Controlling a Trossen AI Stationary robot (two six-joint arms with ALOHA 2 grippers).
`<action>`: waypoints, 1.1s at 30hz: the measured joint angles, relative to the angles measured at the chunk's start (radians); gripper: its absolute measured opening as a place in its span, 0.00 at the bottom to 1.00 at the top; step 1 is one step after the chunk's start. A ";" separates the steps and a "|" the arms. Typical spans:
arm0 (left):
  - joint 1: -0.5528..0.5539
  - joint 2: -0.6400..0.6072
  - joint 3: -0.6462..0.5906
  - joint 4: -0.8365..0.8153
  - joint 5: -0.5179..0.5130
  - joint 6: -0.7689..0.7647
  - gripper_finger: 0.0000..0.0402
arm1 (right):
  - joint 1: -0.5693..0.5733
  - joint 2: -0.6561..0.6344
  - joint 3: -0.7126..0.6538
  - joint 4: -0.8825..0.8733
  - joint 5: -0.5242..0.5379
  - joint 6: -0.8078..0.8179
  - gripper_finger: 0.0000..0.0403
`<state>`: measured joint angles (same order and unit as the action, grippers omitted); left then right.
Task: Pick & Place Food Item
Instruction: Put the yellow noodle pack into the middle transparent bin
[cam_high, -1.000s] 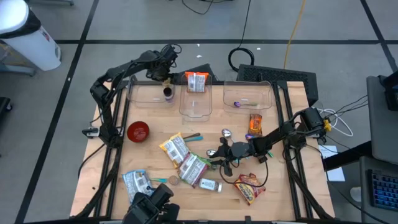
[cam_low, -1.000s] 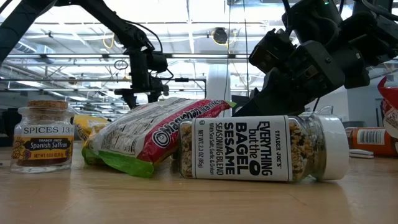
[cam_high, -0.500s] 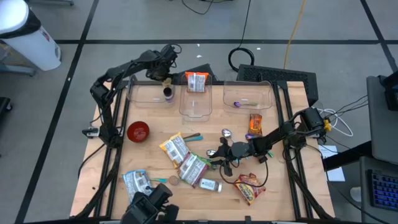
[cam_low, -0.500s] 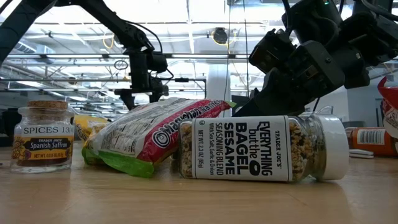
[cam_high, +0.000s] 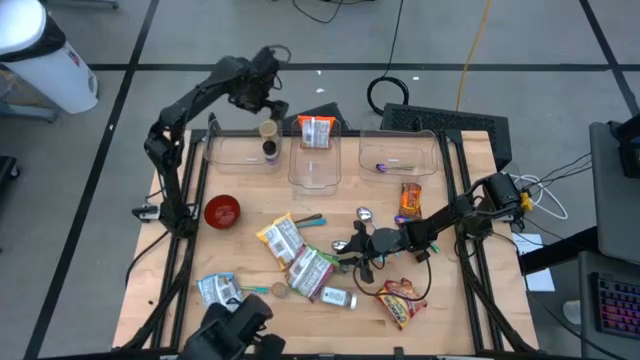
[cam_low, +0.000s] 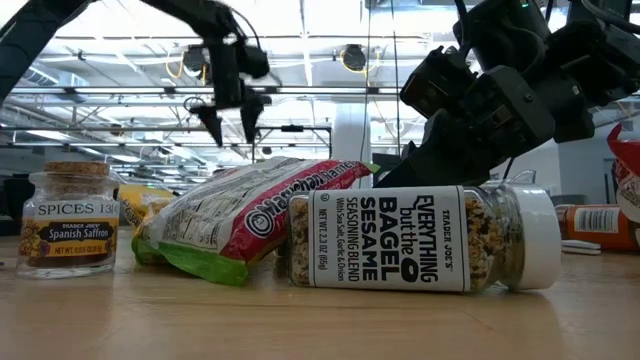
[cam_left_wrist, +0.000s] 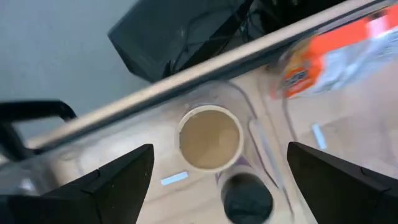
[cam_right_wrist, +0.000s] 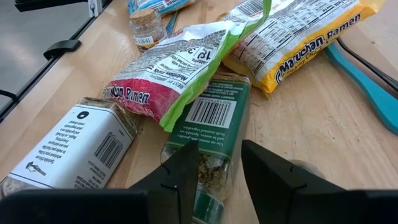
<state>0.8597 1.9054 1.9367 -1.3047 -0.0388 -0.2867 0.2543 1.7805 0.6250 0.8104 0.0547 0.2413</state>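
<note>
Left gripper (cam_high: 262, 103): fingers spread wide, empty, above the cork-topped jar (cam_high: 268, 130) in the clear bin (cam_high: 225, 152).
Right gripper (cam_high: 345, 247): partly parted, green-labelled jar (cam_right_wrist: 208, 127) just ahead, nothing visibly held.

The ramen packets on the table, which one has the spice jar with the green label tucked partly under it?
The red and green packet: the jar with the green label pokes out from beneath its edge, whereas the yellow packet lies beside it, covering no jar.
</note>
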 joint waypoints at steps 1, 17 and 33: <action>-0.009 -0.017 0.021 -0.006 -0.022 0.010 0.94 | 0.000 0.000 0.000 0.000 0.000 -0.003 0.28; -0.374 -0.717 -0.732 0.813 -0.113 0.062 0.94 | -0.077 0.000 0.000 0.046 -0.003 0.009 0.28; -0.829 -0.855 -1.629 2.122 -0.063 -0.037 0.94 | -0.088 0.000 -0.001 0.188 -0.007 0.008 0.28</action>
<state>0.0311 1.0500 0.3074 0.8169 -0.1023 -0.3233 0.1668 1.7805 0.6243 0.9986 0.0482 0.2490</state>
